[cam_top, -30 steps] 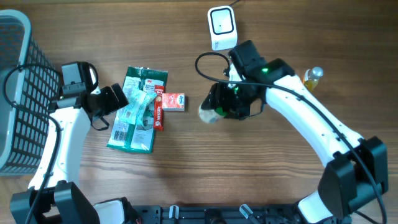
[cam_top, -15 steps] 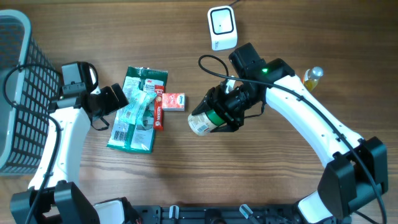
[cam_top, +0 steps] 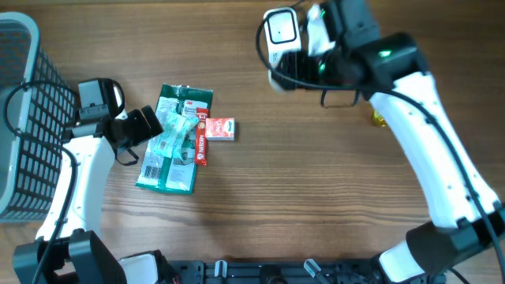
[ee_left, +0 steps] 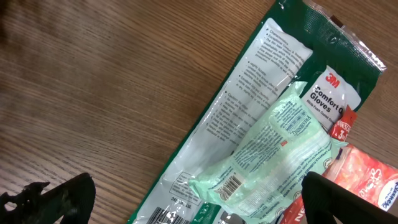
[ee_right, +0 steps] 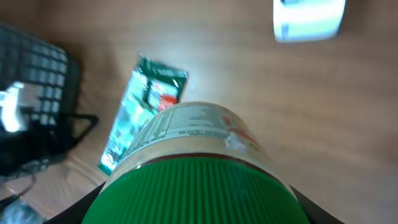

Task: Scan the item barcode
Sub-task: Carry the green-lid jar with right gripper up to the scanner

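My right gripper (ee_right: 193, 208) is shut on a jar with a ribbed green lid (ee_right: 193, 186) and a pale printed label (ee_right: 186, 127); the jar fills the lower part of the right wrist view. From overhead, the right gripper (cam_top: 306, 65) hangs raised beside the white scanner (cam_top: 282, 31), and the arm hides most of the jar. The scanner (ee_right: 309, 18) shows blurred at the wrist view's top right. My left gripper (cam_top: 148, 126) stands open over a green glove packet (ee_left: 249, 118), nothing between its fingertips (ee_left: 59, 198).
A pale green wipes packet (ee_left: 273, 155), a red tube (cam_top: 201, 143) and a small red-and-white box (cam_top: 220, 129) lie on and beside the glove packet. A grey plastic basket (cam_top: 20, 118) stands at the far left. A small golden bottle (cam_top: 377, 119) peeks out under the right arm.
The right arm has lifted the jar from mid-table and carried it back toward the scanner. The left arm has not moved.
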Available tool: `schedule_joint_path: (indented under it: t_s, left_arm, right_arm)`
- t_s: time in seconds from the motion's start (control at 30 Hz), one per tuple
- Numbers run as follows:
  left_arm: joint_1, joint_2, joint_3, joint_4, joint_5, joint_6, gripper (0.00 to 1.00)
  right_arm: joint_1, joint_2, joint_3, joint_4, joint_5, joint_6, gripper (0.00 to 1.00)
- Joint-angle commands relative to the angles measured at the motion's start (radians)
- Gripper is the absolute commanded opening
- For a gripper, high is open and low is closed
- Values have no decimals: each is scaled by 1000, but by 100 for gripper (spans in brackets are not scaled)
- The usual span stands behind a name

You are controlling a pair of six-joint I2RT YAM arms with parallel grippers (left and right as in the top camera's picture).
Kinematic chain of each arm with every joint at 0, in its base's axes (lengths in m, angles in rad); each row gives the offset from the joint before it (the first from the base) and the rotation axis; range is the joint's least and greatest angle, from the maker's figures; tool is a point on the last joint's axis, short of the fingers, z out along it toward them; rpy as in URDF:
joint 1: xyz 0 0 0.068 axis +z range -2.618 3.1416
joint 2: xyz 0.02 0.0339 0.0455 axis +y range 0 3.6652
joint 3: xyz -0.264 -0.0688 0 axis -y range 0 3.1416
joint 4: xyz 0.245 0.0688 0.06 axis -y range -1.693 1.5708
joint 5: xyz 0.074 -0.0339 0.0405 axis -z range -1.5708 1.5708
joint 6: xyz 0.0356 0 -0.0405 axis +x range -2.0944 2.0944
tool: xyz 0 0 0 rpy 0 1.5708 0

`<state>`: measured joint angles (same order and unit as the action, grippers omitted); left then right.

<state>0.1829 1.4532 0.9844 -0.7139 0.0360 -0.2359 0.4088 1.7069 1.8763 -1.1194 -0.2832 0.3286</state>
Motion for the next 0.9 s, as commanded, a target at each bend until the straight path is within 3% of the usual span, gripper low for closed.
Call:
schedule_joint_path:
  t_s: [0.0,0.1,0.2,0.33,0.57,0.87]
  left_arm:
    - [-3,4,-4,0,8,20,100]
    - [-3,4,-4,0,8,20,100]
    - [-3,4,-4,0,8,20,100]
    - [-3,4,-4,0,8,20,100]
    - [-3,4,-4,0,8,20,100]
    - [-3,4,-4,0,8,20,100]
  right_arm:
    - [3,4,29,30,91,-69,4]
    - [3,68,27,106,180,-108,4]
    - [3,171,27,280,188,-200,4]
    - [3,302,27,516,367,-256,4]
    - [3,447,27,811,454,-256,4]
    - [-21,569,27,1029,530,-169,4]
